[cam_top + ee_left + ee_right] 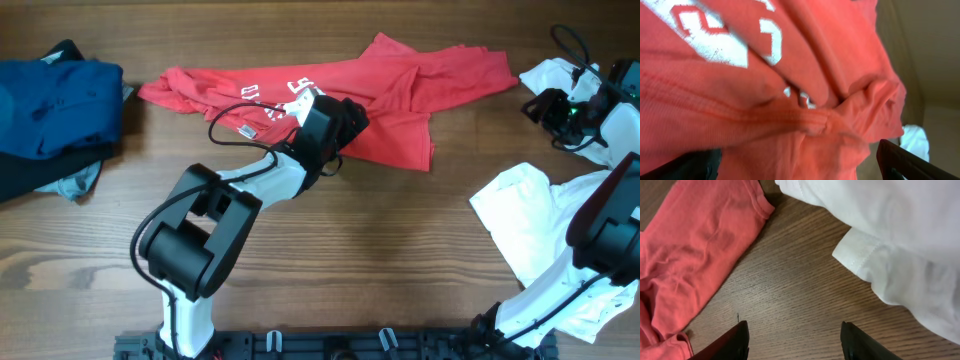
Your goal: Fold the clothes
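Wooden counter (400, 230), clothes scattered across it.
Red T-shirt (400, 90) lies crumpled at the far middle. My left fingers (905, 162) stand wide, its cloth bunched close between them. My right fingers (727, 345) stand apart over bare wood, holding nothing, between the red sleeve and a white T-shirt (900, 240).
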Available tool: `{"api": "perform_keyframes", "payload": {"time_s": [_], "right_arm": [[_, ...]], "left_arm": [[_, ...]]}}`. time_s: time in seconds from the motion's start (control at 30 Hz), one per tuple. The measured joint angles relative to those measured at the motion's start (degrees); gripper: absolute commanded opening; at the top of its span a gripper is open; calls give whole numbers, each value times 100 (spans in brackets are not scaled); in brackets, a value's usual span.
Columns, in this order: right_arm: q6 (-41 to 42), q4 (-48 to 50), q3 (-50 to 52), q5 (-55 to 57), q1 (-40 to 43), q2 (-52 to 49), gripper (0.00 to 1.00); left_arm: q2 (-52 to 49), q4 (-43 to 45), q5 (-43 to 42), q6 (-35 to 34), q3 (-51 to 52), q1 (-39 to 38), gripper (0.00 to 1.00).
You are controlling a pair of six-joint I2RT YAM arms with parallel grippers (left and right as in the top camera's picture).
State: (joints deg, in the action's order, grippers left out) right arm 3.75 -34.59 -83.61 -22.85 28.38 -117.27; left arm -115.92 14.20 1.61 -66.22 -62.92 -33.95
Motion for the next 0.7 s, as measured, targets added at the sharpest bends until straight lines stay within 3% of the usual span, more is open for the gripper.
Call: {"api": "perform_keyframes", "payload": {"time_s": [0.03,0.07,0.1,0.13,0.17,0.23,0.27,0.3,0.4,0.43,0.63,0.67,0.7], "right_arm": [[-2,-20,0,-2,0,0,59],[0,-35,0,0,0,0,59],[-2,-37,0,0,0,0,59],[0,-37,0,0,0,0,59],[-2,-37,0,0,0,0,59],[-2,-37,0,0,0,0,59],[-2,-39,0,0,0,0,59],[0,-39,0,0,0,0,59],[-2,-39,0,0,0,0,59],[-2,-39,0,0,0,0,59],[-2,-42,0,0,0,0,59],[0,-44,0,0,0,0,59],[-2,-48,0,0,0,0,59]], "left_arm": [[-15,90,28,-13,0,-2,99],[-37,225,57,-13,0,0,93],[-44,278,76,-15,0,0,82],[-46,278,81,-33,0,4,60],[-46,273,116,-44,0,33,45],[-46,273,160,-48,0,120,32],[-46,273,160,-55,0,177,33],[-46,273,160,-61,0,227,46],[-46,267,153,-59,0,273,46],[-46,251,157,-59,0,260,51],[-76,-326,157,-59,-20,243,60],[-83,-256,153,-57,-20,243,44],[-90,-201,149,-55,-20,254,17]]}}
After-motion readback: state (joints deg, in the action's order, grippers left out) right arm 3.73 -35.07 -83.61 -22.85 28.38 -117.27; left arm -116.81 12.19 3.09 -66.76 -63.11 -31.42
